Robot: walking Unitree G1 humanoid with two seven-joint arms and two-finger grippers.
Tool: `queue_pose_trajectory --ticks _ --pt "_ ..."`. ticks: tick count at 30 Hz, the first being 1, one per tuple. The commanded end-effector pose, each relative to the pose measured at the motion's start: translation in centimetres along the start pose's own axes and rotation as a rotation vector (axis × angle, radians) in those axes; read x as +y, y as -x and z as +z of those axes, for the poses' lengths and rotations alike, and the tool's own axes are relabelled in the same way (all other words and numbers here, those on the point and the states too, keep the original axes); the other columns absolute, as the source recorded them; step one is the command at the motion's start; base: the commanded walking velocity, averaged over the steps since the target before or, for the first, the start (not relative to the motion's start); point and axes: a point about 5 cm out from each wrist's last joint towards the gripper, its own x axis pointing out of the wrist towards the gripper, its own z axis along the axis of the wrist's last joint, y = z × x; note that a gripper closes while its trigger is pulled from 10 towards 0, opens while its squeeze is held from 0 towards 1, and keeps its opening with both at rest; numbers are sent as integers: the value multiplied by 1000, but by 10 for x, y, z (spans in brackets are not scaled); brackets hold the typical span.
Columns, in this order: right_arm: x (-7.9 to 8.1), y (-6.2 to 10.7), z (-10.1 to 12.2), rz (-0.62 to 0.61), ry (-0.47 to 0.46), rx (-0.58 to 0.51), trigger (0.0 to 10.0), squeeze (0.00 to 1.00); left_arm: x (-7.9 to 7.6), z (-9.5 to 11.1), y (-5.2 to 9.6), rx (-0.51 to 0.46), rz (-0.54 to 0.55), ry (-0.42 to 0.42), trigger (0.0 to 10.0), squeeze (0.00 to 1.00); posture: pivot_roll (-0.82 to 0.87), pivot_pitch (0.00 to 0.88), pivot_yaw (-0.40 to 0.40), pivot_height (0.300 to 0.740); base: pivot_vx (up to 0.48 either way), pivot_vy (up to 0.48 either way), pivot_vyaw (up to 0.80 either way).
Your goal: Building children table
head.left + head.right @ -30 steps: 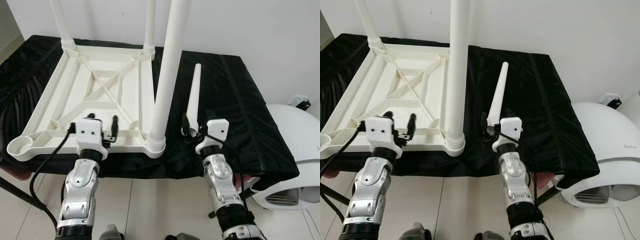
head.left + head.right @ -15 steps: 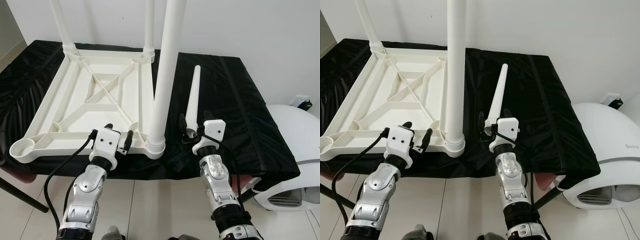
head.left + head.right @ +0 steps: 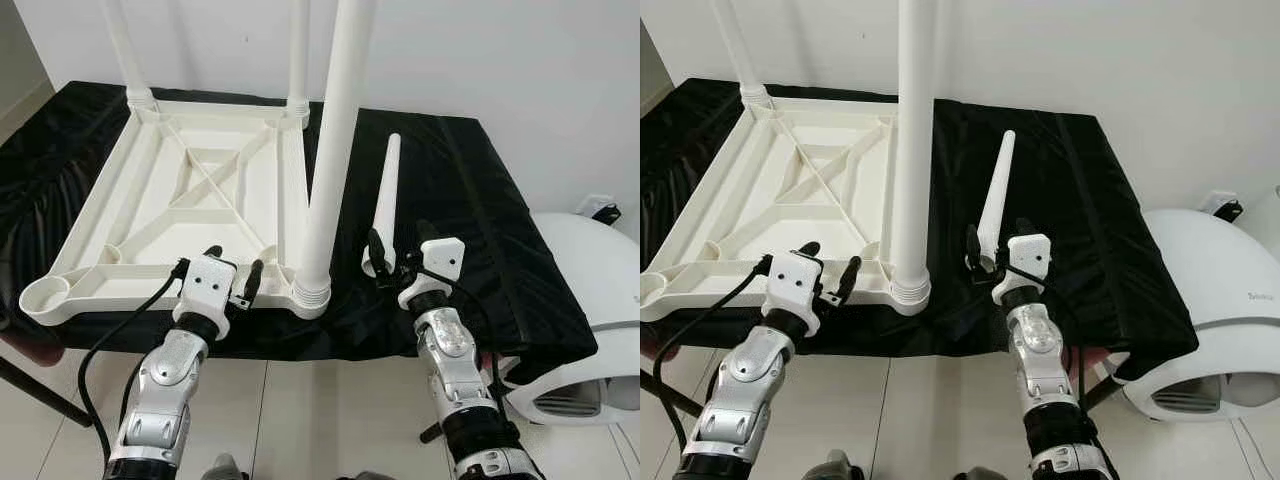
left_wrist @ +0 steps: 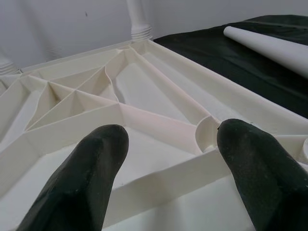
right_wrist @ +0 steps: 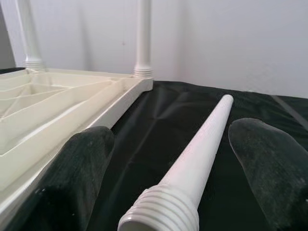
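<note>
**Mia:** Where is the table now?

**Sam:** The white table top (image 3: pixel 190 200) lies upside down on the black cloth (image 3: pixel 470 200), in the left half of the left eye view. Three legs already stand up in its corners. One tall leg (image 3: pixel 330 150) rises in the middle of the frame. The near left corner has an empty round socket (image 3: pixel 45 293).

**Mia:** And the last leg?

**Sam:** The loose leg (image 3: pixel 381 205) lies flat on the cloth, right of centre, just beside the table top but not touching it. Its thick ribbed end (image 5: pixel 161 216) points at the robot.

**Mia:** What are the grippers doing?

**Sam:** The right gripper (image 3: pixel 398 252) is at that ribbed end. Its fingers (image 5: pixel 267 163) are spread wide, one on each side of the leg, and they do not squeeze it yet. The left gripper (image 3: pixel 232 270) is spread wide too, over the near edge of the table top, and holds nothing.

**Mia:** Will the leg be hard to lift?

**Sam:** I think not. It looks like hollow plastic, so it should be light and stiff (it won't bend). But it is smooth and round, so it could slip or roll.

**Mia:** Where should the robot grab it?

**Sam:** Just above the ribs, I'd say. The leg is thickest there. The ribs must stay free, since I guess they go into the socket.
</note>
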Motion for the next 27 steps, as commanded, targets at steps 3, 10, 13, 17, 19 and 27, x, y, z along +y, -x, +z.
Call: queue_pose_trajectory --ticks 3,10,13,17,19,27 --pt "-1 -5 5 26 -7 -12 10000 0 -5 5 -3 -19 -92 0 10000 0 77 0 -45 740 0 0 0" --pt "-7 -16 16 34 -7 -56 10000 0 -4 8 -5 -31 -122 -20 10000 0 77 0 -41 740 0 0 0" --pt "-7 -19 18 42 -20 -64 10000 0 1 13 -7 -48 -107 -4 10000 0 77 0 -40 740 0 0 0" --pt "-6 -17 14 63 -13 -47 10000 0 -1 7 -5 -31 -134 -26 10000 0 75 0 -40 740 0 0 0" --pt "-6 -16 14 68 -11 -45 10000 0 -3 5 -4 -23 -151 -40 10000 0 74 0 -38 740 0 0 0" --pt "-7 -10 8 74 -16 -14 10000 0 -13 -4 1 16 -217 -60 10000 0 73 0 -41 740 0 0 0"
